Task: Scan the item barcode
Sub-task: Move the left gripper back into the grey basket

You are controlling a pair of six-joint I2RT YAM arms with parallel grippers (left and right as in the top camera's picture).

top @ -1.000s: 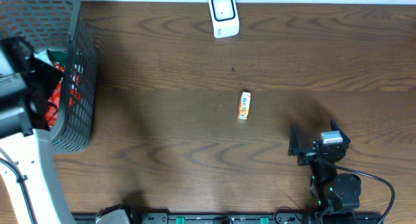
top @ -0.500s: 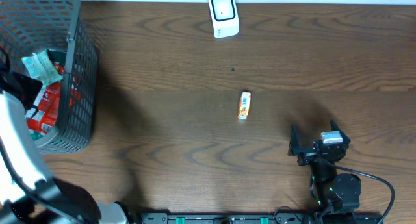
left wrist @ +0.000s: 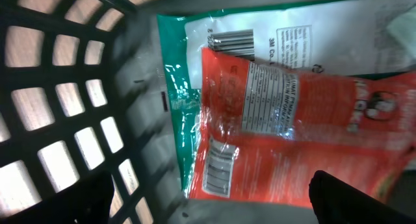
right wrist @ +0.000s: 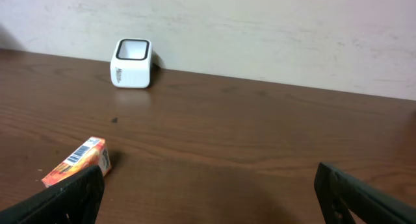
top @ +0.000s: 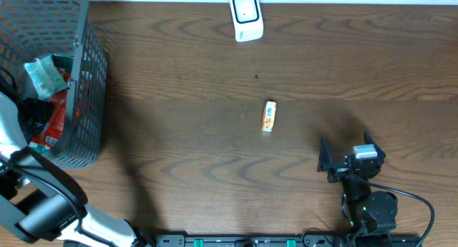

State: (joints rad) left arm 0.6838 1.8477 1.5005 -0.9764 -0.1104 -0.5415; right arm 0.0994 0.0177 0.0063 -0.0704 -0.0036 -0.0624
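Grey plastic mesh forms the basket (top: 91, 82) at the far left, and the left gripper (left wrist: 221, 201) hangs inside it with its fingers spread wide and nothing between them. Just below it lies a red packet (left wrist: 292, 120) on top of a green-and-white packet (left wrist: 292, 29), the 2 overlapping and both glossy. Each shows its own barcode.

The first risk, as I judge it, is a pinch that catches both packets at once, or only a fold of film that slips out on the lift. The basket wall is close beside the left finger, so a snag on the mesh is also possible.

Further right, a small orange box (top: 269, 116) lies alone on the wooden table (top: 179, 161), well apart from the basket. Which of these is the item meant I cannot tell, and choosing wrongly would waste the pass.

Beyond it, at the table's back edge, stands the white scanner (top: 245, 16). A crumpled or tilted packet could hide its code from the window.

At the far right, the right gripper (top: 346, 148) rests released and empty, near the box.
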